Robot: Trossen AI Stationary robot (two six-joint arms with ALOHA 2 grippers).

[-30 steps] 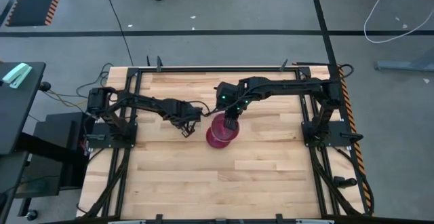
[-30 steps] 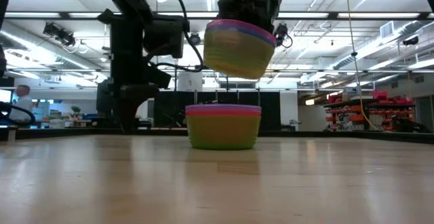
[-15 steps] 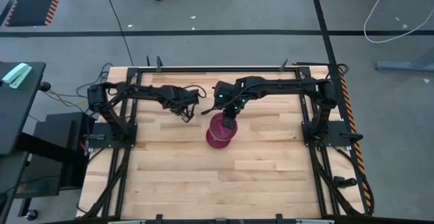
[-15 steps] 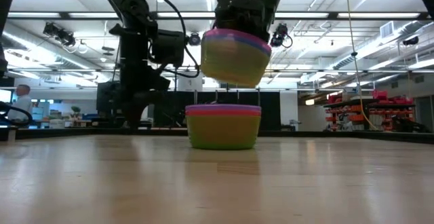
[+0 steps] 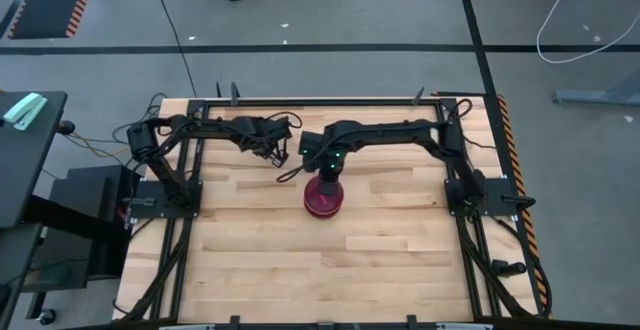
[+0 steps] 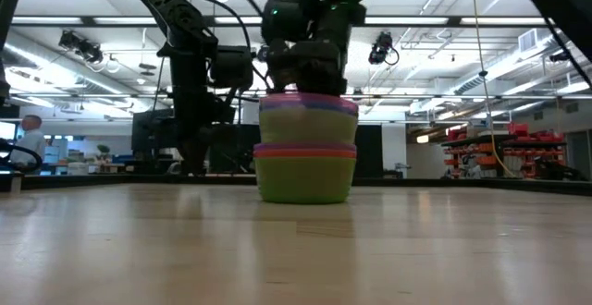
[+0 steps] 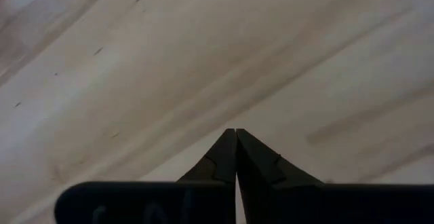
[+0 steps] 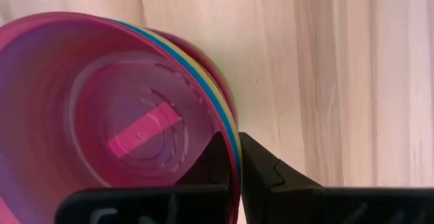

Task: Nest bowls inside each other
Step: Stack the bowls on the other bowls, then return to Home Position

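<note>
The bowls form two nested stacks near the table's middle. The lower stack [image 6: 305, 174], green outside with pink and purple rims, stands on the table. The upper stack [image 6: 308, 118], yellow outside with blue and pink rims, sits with its bottom inside the lower one, also seen as the upper stack [image 5: 325, 196] from above. My right gripper [image 8: 237, 153] is shut on the upper stack's rim, directly above it [image 5: 328, 167]. My left gripper [image 7: 236, 141] is shut on nothing, over bare wood to the far left of the bowls [image 5: 280, 152]. My right gripper pinches the upper stack's rim [image 8: 229, 125], one finger inside the pink bowl and one outside the yellow wall, so several nested layers lie between them. The fingers come from above, pointing down. The stack stands upright, its lower part inside the green-walled stack [image 6: 305, 157].
Bare wooden tabletop [image 5: 300, 260] lies all around the bowls. Black frame rails [image 5: 185, 210] run along the table's left and right sides and carry the arm bases. The room with a person [image 6: 32, 125] far off shows beyond the far edge.
My right gripper has come down and slightly toward the table's left, carrying the upper stack from hanging tilted above the lower stack to sitting level inside it. My left gripper has drawn back toward the table's far edge, away from the bowls.
</note>
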